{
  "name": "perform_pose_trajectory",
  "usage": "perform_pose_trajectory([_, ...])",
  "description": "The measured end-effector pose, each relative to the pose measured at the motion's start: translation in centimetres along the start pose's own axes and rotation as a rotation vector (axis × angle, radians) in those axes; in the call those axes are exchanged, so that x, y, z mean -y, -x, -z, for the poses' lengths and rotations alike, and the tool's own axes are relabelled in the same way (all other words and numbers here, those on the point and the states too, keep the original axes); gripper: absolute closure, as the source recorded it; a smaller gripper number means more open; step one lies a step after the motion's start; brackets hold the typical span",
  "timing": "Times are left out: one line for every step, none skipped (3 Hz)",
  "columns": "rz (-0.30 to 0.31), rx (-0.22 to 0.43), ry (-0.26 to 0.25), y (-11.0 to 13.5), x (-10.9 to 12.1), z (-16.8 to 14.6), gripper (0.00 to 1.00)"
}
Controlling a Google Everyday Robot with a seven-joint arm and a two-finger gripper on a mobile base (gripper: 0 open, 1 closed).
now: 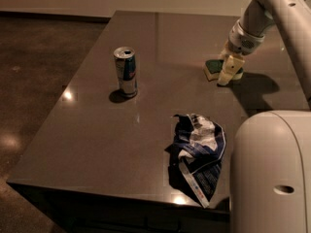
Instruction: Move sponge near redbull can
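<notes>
The sponge (213, 68), green on top with pale yellow foam below, lies on the dark table (97, 130) at the far right. My gripper (228, 72) comes down from the upper right and is around the sponge's middle, covering part of it. The redbull can (126, 72), slim, silver and blue with an open silver top, stands upright at the table's left middle, well to the left of the sponge.
A crumpled blue-and-white foil bag (197, 152) lies near the table's front edge. My white arm body (272, 174) fills the lower right corner. The table's left and front edges drop to a dark floor (34, 81).
</notes>
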State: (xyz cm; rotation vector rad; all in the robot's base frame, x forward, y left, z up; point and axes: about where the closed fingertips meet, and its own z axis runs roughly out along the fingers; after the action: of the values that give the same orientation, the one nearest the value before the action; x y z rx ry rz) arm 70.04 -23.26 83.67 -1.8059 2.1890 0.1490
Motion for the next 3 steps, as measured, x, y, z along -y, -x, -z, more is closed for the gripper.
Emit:
perform_pose_trajectory([0.006,0.019,0.001,0.7,0.1,0.5,0.7])
perform_pose_trajectory([0.042,0.061,0.005,3.4,-0.4,2.0,0.93])
perform_pose_trajectory([0.088,0.095,0.018,6.4,-1.6,3.3,1.0])
